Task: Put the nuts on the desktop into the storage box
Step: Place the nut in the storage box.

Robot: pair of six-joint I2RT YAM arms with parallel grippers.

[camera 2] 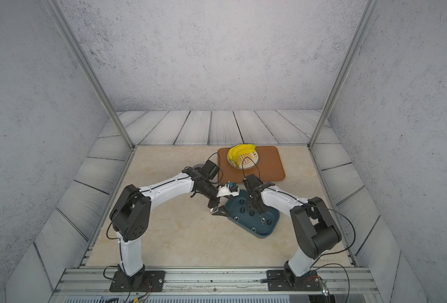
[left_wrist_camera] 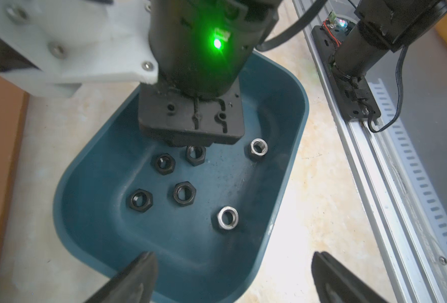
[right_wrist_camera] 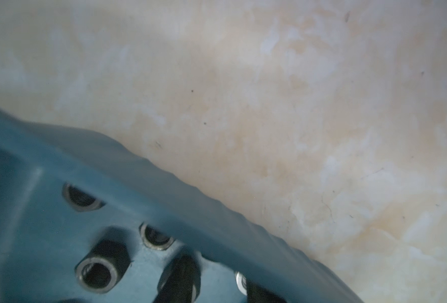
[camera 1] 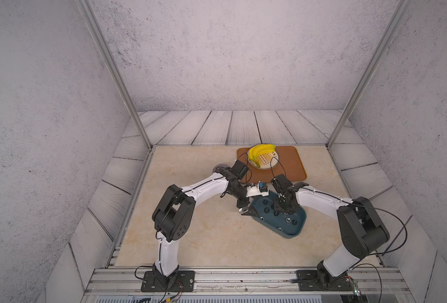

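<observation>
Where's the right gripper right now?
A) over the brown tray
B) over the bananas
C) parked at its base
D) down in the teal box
D: the right gripper sits low inside the storage box, just above nuts on its floor.

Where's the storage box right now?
In both top views the storage box sits on the desktop right of centre, just robot-side of the orange-brown tray, under the right gripper.
</observation>
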